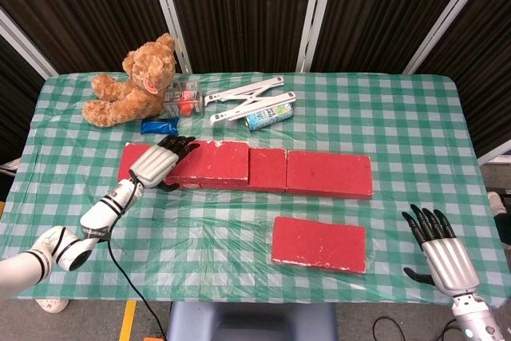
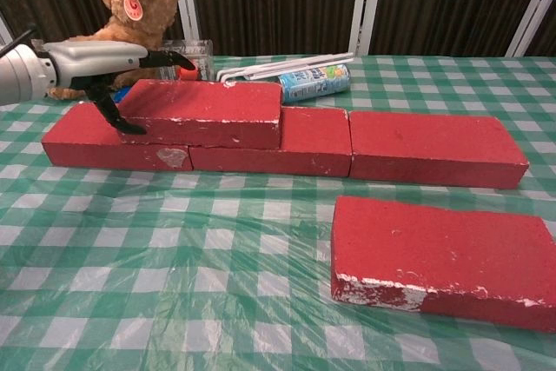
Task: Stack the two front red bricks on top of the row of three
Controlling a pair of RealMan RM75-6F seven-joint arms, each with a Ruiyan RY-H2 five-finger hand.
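One red brick (image 1: 214, 162) (image 2: 208, 112) lies on top of the row of three red bricks (image 1: 329, 174) (image 2: 434, 158), over the row's left and middle bricks. My left hand (image 1: 160, 161) (image 2: 102, 64) is at this brick's left end; its fingers hover just above the top and its thumb hangs beside the end face, gripping nothing. The other front red brick (image 1: 319, 243) (image 2: 443, 254) lies flat on the checked cloth, in front of the row's right part. At the table's near right corner my right hand (image 1: 443, 255) hovers with fingers spread and nothing in it.
Behind the row are a teddy bear (image 1: 132, 81), a clear box (image 1: 182, 97), a blue packet (image 1: 160, 125), a white folding rack (image 1: 243, 97) and a drink can (image 1: 270, 116). The green checked cloth (image 1: 200, 221) is covered with wrinkled plastic film.
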